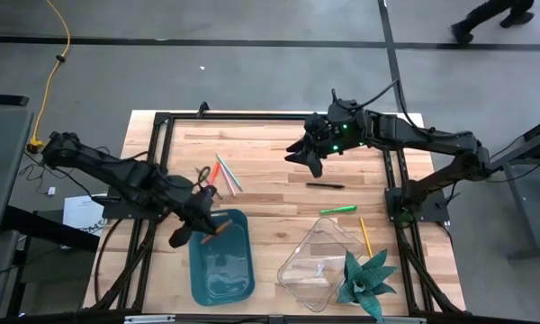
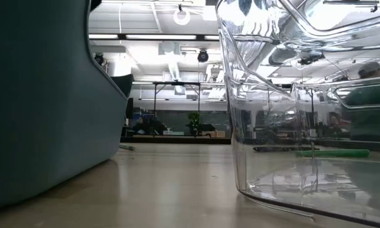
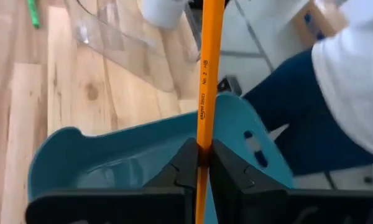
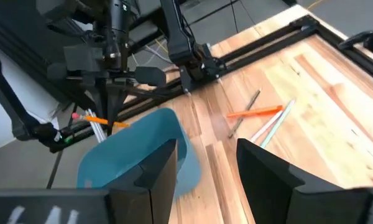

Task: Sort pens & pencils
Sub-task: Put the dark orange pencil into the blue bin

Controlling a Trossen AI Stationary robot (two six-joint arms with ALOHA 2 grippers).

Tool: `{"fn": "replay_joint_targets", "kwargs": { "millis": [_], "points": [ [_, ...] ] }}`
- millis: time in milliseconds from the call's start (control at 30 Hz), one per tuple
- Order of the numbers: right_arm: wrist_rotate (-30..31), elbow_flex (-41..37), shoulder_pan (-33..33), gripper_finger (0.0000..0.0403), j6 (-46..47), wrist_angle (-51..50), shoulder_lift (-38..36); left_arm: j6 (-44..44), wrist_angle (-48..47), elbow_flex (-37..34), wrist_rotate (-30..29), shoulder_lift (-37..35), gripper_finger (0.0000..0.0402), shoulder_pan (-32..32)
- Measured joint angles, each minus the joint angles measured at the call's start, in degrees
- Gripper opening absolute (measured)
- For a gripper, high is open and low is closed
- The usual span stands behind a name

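Observation:
My left gripper (image 1: 205,219) hangs over the far left corner of the teal bin (image 1: 221,259), shut on an orange pencil (image 3: 206,74). My right gripper (image 1: 308,155) hovers open above the table's far middle, holding nothing. A black pen (image 1: 325,185) and a green pen (image 1: 338,210) lie flat right of centre. A yellow pencil (image 1: 365,236) lies beside the clear container (image 1: 319,263). A red-orange pen (image 4: 255,112), pale pencils (image 4: 275,126) and a dark stick (image 4: 247,107) lie together far of the bin. My left gripper pinches the orange pencil's shaft (image 3: 202,144) between its two fingers, and the pencil lies across them. The pencil is lifted clear above the teal bin, roughly level in the right wrist view, with its pink eraser end (image 4: 75,115) sticking out beyond the bin's side.
A spiky green plant (image 1: 366,281) stands at the near right corner beside the clear container. The black frame rail (image 1: 166,135) borders the table. A person in white top and dark trousers (image 3: 336,93) shows beyond the near edge. Bare wood lies in the table's middle.

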Motion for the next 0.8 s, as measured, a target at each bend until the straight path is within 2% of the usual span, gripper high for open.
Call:
{"fn": "replay_joint_targets", "kwargs": {
  "millis": [400, 633, 700, 800],
  "points": [
    [-0.8, 0.0, 0.9, 0.0158, -3.0, -13.3, 0.0, 7.3, -0.8, 0.7, 5.2, 10.7, 0.0014, -1.5],
    [-1.2, 0.0, 1.2, 0.0158, -4.3, -14.6, 0.0, 13.9, -4.4, 5.3, 0.9, 15.5, 0.0014, -4.2],
    [-1.1, 0.0, 1.2, 0.0158, -4.7, -14.4, -0.1, 16.5, -9.0, 6.8, -0.2, 16.9, 0.0014, -4.5],
    [-1.1, 0.0, 1.2, 0.0158, -5.3, -14.7, 0.0, 19.9, -11.0, 9.3, -0.9, 20.0, 0.0014, -5.2]
  ]
}}
